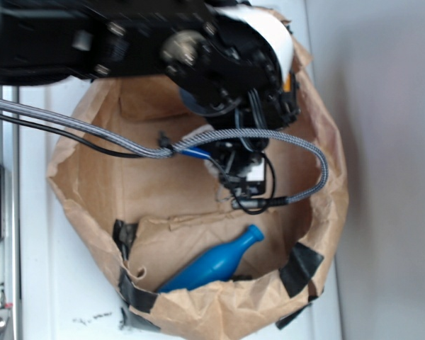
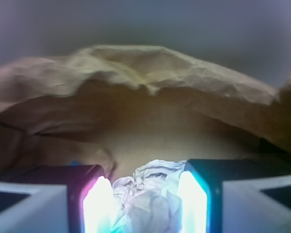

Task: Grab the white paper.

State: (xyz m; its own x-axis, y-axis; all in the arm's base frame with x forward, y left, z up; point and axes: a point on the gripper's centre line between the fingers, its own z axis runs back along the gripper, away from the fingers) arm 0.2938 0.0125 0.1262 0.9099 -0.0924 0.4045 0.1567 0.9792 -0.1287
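Note:
In the wrist view the white paper [image 2: 148, 194], a crumpled off-white wad with grey creases, fills the gap between my two glowing fingers. It touches both pads [image 2: 98, 204]. My gripper [image 2: 144, 180] is shut on it, low inside the brown paper bag [image 2: 136, 63]. In the exterior view the gripper [image 1: 242, 185] hangs down into the middle of the bag [image 1: 85, 184], and the arm hides almost all of the wad.
A blue plastic bottle [image 1: 216, 262] lies on its side in the near part of the bag. Black tape patches [image 1: 301, 268] hold the bag's rim. A braided cable [image 1: 120, 142] crosses the bag's left side. The bag walls stand close all around.

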